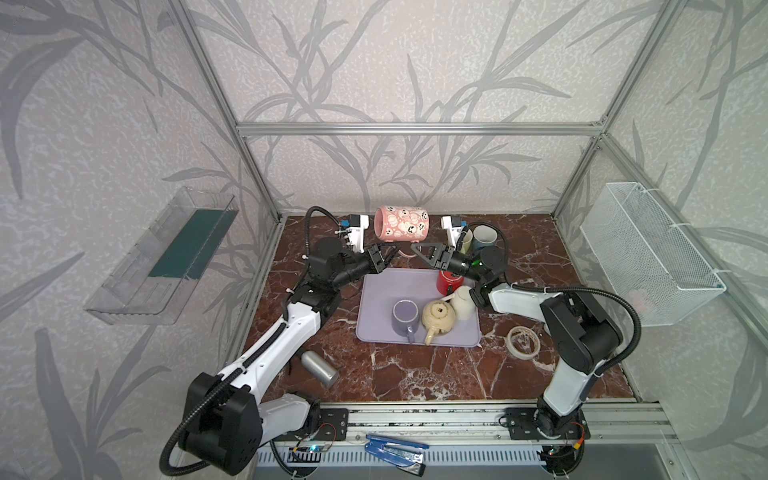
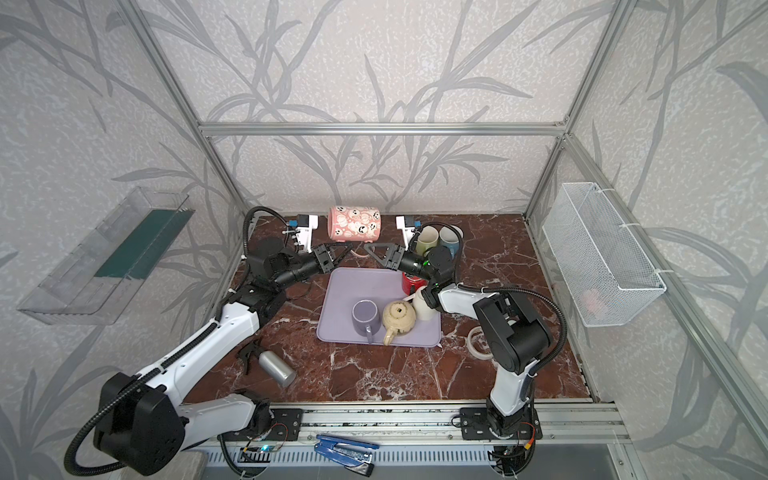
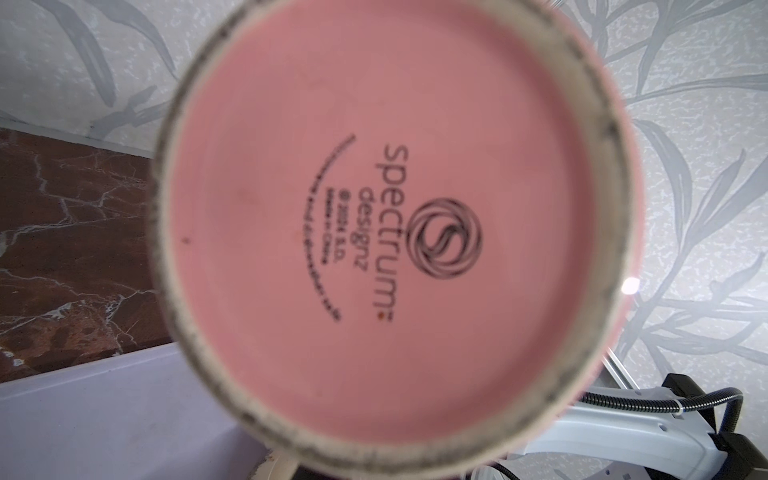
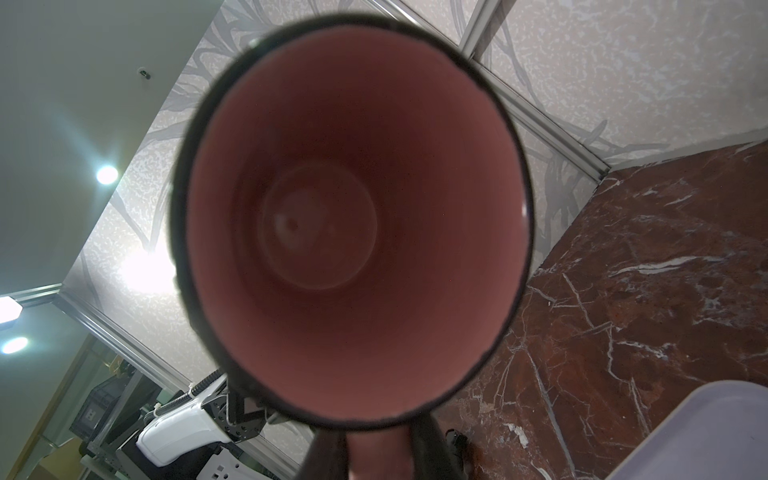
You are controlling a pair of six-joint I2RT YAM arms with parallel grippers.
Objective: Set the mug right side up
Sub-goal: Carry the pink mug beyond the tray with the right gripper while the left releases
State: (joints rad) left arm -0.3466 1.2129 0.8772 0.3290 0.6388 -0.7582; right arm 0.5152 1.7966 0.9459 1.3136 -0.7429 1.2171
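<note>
While my right pincer (image 1: 414, 248) clamps the handle of the pink ghost-print mug (image 1: 401, 224), holding it sideways in the air beyond the lavender tray (image 1: 374, 299), I cannot tell whether my left pincer (image 1: 392, 251) grips anything.

The mug (image 3: 382, 237) carries print on its pink underside: "spectrum designz" beside a swirled S emblem, then smaller "© 2024 S.D." and "Made in China" (the curved line around them is blurred, perhaps a dishwasher-safe note).
</note>
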